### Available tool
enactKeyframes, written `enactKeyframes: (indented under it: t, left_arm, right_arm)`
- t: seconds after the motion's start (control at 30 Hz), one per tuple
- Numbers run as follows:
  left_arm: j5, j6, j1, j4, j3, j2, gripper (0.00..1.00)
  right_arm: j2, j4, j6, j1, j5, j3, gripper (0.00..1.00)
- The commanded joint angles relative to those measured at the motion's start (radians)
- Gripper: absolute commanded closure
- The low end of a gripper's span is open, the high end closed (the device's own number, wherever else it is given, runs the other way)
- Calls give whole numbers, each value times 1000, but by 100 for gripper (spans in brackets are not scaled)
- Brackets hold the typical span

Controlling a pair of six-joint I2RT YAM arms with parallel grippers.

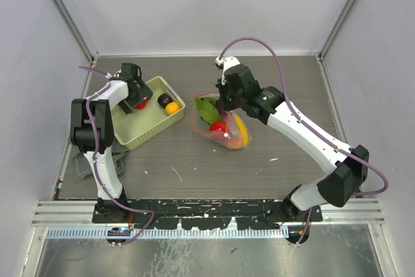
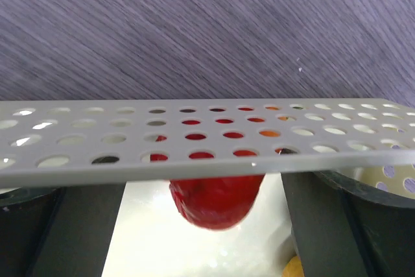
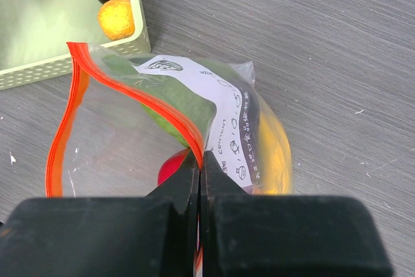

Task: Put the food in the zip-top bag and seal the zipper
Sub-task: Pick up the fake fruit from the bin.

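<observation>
The zip-top bag (image 1: 219, 123) lies mid-table with its mouth open. It holds the green leaf (image 3: 174, 100), the yellow banana (image 3: 276, 154) and a red piece (image 3: 170, 167). My right gripper (image 3: 201, 157) is shut on the zipper (image 3: 150, 100), the red-orange strip; it also shows in the top view (image 1: 223, 113). My left gripper (image 1: 135, 97) is open inside the yellow-green basket (image 1: 148, 129). Its fingers (image 2: 61, 231) stand wide on either side of another red piece (image 2: 214, 204), not touching it. A dark brown piece (image 1: 165, 99) and an orange piece (image 1: 172, 108) lie in the basket.
The basket's perforated wall (image 2: 97, 141) crosses in front of my left fingers. A grey cloth (image 1: 86, 163) lies at the left edge by the left arm's base. The white label (image 3: 228, 115) on the bag faces my right wrist camera.
</observation>
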Motion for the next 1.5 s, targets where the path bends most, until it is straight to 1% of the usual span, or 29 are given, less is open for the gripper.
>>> enactKeyframes:
  t: [0.0,0.13,0.23,0.4,0.57,0.73,0.87,1.1,1.27,1.43,1.47]
  left_arm:
    - [15,13,15,47,56,19,2]
    - [35,7,15,28,55,19,14]
    - [34,5,15,29,31,-9,24]
    - [28,4,15,9,6,-69,36]
    - [55,4,15,-8,-32,-137,38]
    - [122,-8,13,-24,-100,-223,39]
    - [144,-22,10,-30,-163,-307,43]
    - [205,-52,-3,-45,-244,-474,45]
    - [256,-68,-57,-48,-287,-615,46]
    - [253,-66,-149,-75,-292,-719,46]
    - [253,-64,-172,-78,-293,-759,46]
  right_arm:
    - [-22,56,-17,-1,-8,8,100]
    - [-24,56,-14,-1,-11,8,100]
    - [-26,56,-10,0,-12,7,100]
    - [-32,55,1,-1,-18,6,100]
    - [-37,55,15,-1,-18,1,100]
    - [-35,61,32,-1,-18,-15,100]
    - [-34,66,46,-1,-21,-17,100]
    - [-41,72,69,-1,-17,-21,100]
    - [-40,75,86,0,-21,-23,100]
    - [-49,75,97,-1,-17,-26,100]
    - [-52,76,98,-1,-16,-27,100]
